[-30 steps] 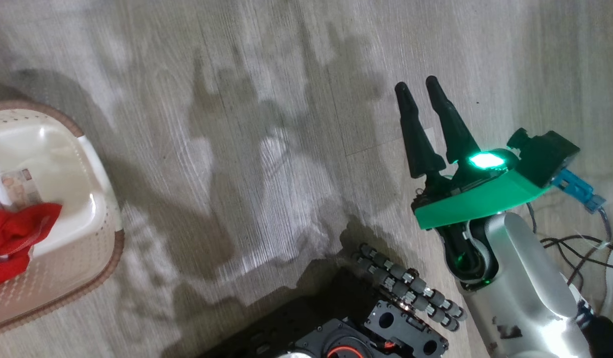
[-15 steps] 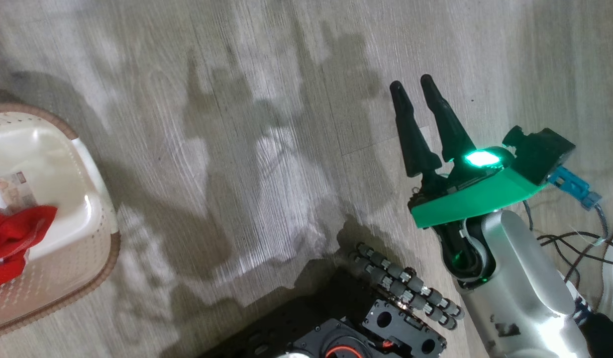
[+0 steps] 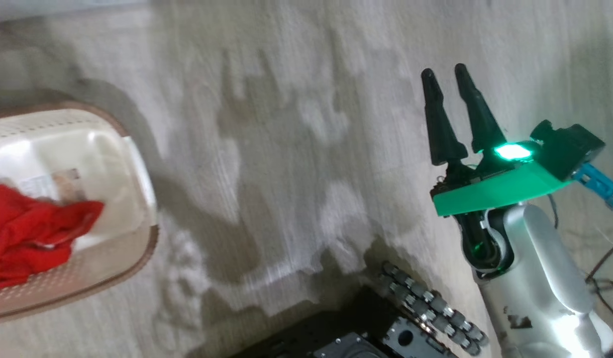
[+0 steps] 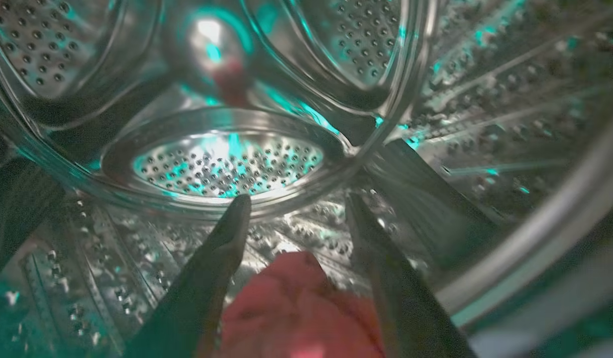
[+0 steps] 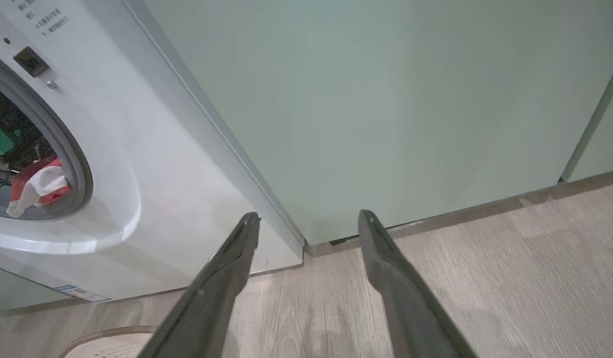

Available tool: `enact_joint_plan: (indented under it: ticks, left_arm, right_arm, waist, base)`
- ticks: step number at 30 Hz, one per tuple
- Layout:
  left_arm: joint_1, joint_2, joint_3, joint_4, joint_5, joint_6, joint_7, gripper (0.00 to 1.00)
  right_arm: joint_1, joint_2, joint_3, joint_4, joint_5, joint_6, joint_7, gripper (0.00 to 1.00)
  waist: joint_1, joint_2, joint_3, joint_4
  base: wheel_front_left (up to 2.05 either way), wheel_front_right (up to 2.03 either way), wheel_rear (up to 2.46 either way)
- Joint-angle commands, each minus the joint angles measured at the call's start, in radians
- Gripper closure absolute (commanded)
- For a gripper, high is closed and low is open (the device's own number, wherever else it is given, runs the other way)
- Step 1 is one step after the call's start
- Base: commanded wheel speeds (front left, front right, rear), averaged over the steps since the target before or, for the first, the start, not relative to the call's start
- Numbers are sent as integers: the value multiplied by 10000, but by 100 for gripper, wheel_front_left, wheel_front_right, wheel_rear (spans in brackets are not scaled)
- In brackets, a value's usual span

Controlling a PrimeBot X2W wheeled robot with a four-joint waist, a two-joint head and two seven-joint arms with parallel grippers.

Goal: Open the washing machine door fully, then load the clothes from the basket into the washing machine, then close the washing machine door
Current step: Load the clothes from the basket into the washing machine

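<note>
In the head view the cream basket (image 3: 137, 258) stands on the floor at the left, with a bundle of red clothes (image 3: 33, 233) in it. My right gripper (image 3: 444, 70) hangs open and empty over bare floor, far right of the basket. In the left wrist view my left gripper (image 4: 296, 199) is inside the steel drum (image 4: 227, 164), open, with a red garment (image 4: 291, 308) lying low between its fingers. The right wrist view shows the white washing machine (image 5: 152, 164) with a red-and-white garment (image 5: 35, 186) in its opening. The washing machine door is out of view.
A pale green cabinet (image 5: 386, 99) stands right beside the washer. My dark wheeled base (image 3: 366, 338) fills the lower middle of the head view, and cables (image 3: 605, 258) trail on the floor at the far right. The basket's rim (image 5: 107, 333) shows below the washer.
The head camera has swung, so the basket and floor sit further right in the picture. My right gripper stays open. The left gripper has gone from shut to open.
</note>
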Motion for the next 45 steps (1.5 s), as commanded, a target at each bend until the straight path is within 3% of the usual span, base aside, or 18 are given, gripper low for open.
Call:
enact_joint_plan:
  ticks: [1,10,20,28,33,45]
  left_arm:
    - [62,206,103,-470,-96,3,-47,0]
    - [3144,-333,347,-2582,-811,-30,-48,0]
    - [8049,-1430,605,-6438,-942,867,-48,0]
    - [11129,-2491,834,-8325,-1018,1563,-49,0]
    - [12230,-3081,1373,-9531,-1095,1976,-49,0]
    - [12814,-3611,1721,-10303,-786,2018,-49,0]
  right_arm:
    - [316,-28,67,-269,-123,2,-92,0]
    - [824,-28,-509,-327,-955,2,-92,0]
    - [1593,-278,-936,-503,-1403,2,-92,0]
    - [1922,-482,-925,-561,-1404,2,-92,0]
    - [2065,-480,-967,-633,-1400,2,-92,0]
    - [2149,-382,-974,-620,-1359,2,-92,0]
  waist:
    - [0,-1,-409,387]
    - [0,-1,-1597,1303]
    - [0,-1,-2753,2319]
    - [0,-1,-3252,2525]
    - [0,-1,-3291,2583]
    - [0,-1,-3319,2600]
  base:
    - [0,0,0]
    - [0,0,0]
    - [0,0,0]
    - [0,0,0]
    - [0,0,0]
    - [0,0,0]
